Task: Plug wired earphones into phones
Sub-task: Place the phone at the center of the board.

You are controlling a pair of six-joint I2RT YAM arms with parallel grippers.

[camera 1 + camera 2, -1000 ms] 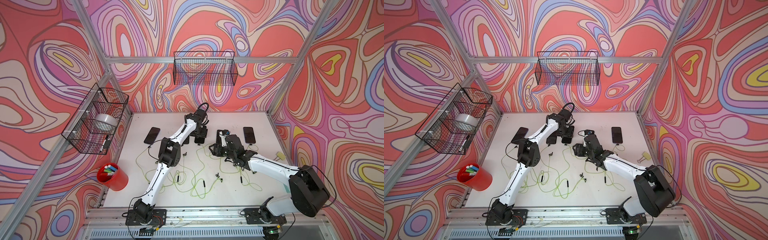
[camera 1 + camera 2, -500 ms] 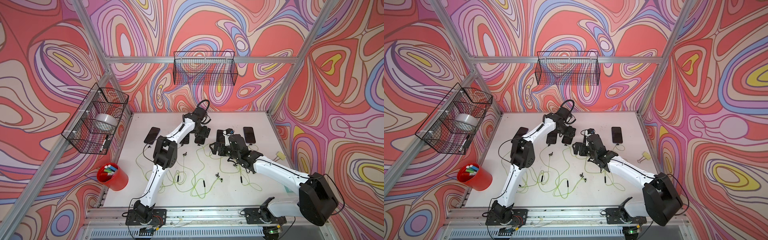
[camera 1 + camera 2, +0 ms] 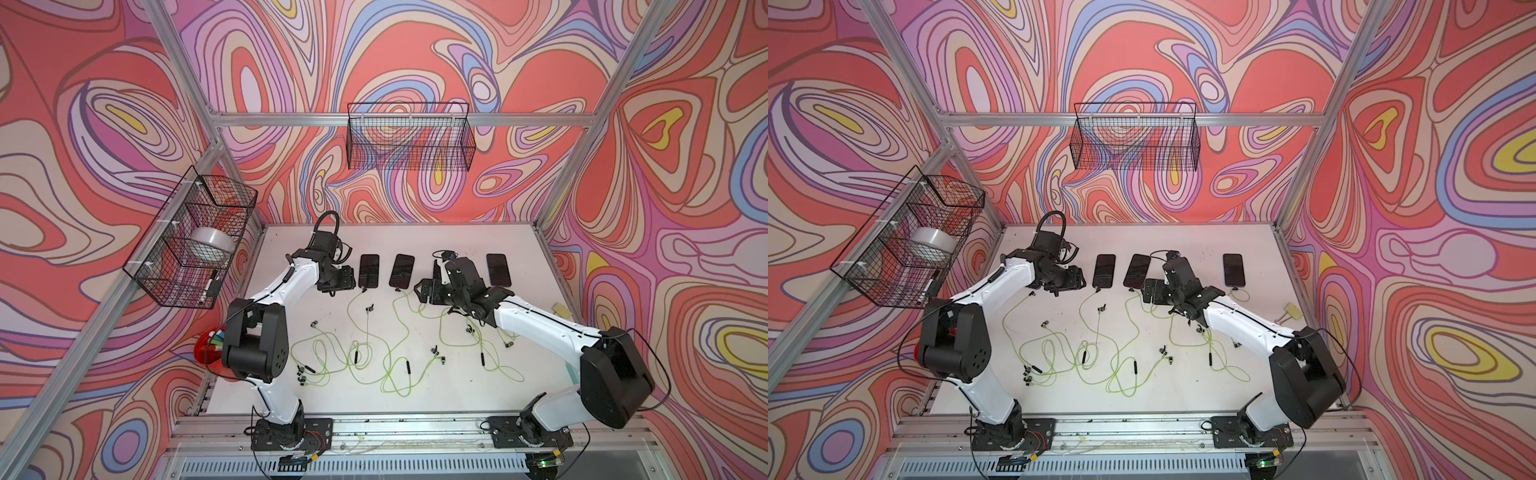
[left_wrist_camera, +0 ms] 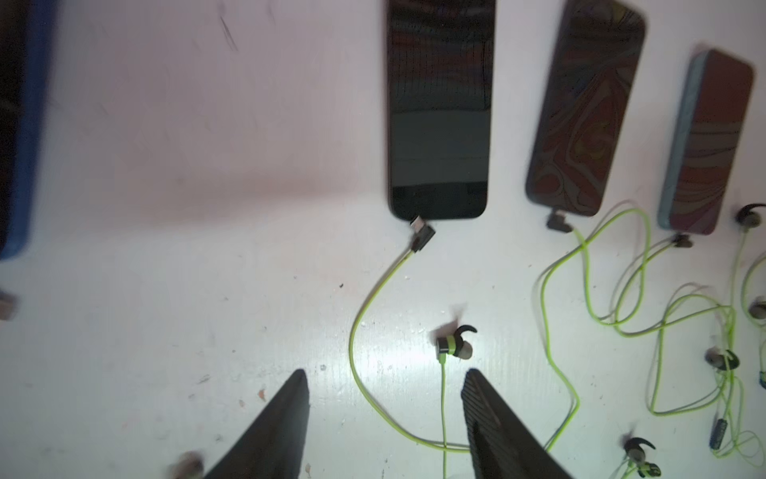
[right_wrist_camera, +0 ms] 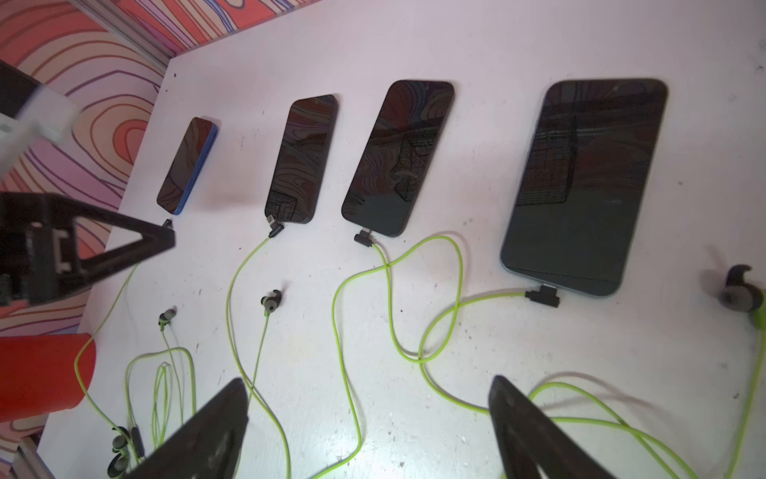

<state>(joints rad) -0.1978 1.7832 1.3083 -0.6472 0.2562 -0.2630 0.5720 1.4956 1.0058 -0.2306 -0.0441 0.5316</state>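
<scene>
Left arm swung out to its own side since a second ago, uncovering two phones (image 3: 369, 270) mid-row; right arm barely shifted. Left tool (image 4: 384, 373) part open, empty, over the table (image 3: 415, 241), just short of a phone whose plug (image 4: 422, 232) sits at its edge, metal tip showing. Right tool (image 5: 368, 380) wide, empty, over loose green cable. Earphones (image 3: 365, 332) sprawl on the table in front of the phones, which lie flat in a row near the back wall.
</scene>
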